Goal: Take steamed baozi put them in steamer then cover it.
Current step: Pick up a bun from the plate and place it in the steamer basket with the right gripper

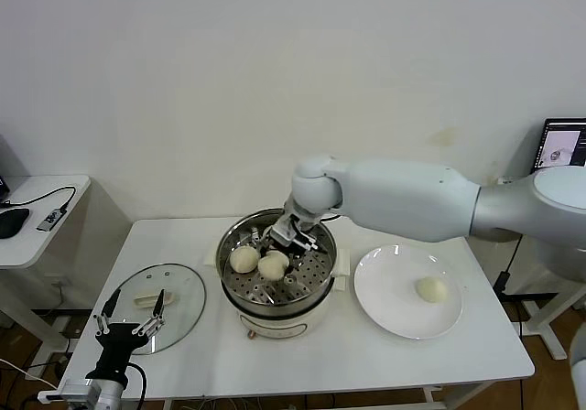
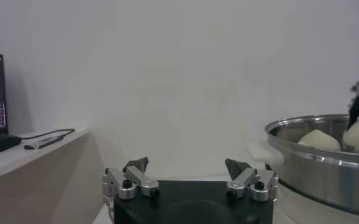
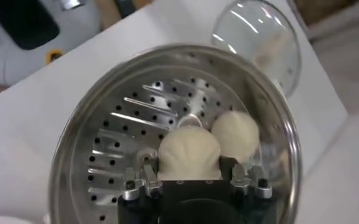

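Note:
The steel steamer [image 1: 233, 297] stands mid-table with two cream-white baozi in it, one on its perforated tray [image 3: 121, 131]. My right gripper [image 1: 286, 247] reaches down into it, and its fingers press both sides of the nearer baozi [image 3: 189, 149], which is still held above the tray. The other baozi [image 3: 235, 134] lies right beside it, on the cover's side. A third baozi [image 1: 431, 288] sits on the white plate [image 1: 389, 311] to the right. The glass cover [image 1: 179, 311] lies flat on the table to the left, handle [image 1: 146, 297] up. My left gripper [image 1: 134, 311] hovers open over its near edge.
A white side table [image 1: 41, 210] with a mouse and cable stands to the left. At the far right is a screen [image 1: 560, 145]. The left wrist view shows the steamer rim [image 2: 313, 159] and both buns beyond my open left gripper [image 2: 188, 167].

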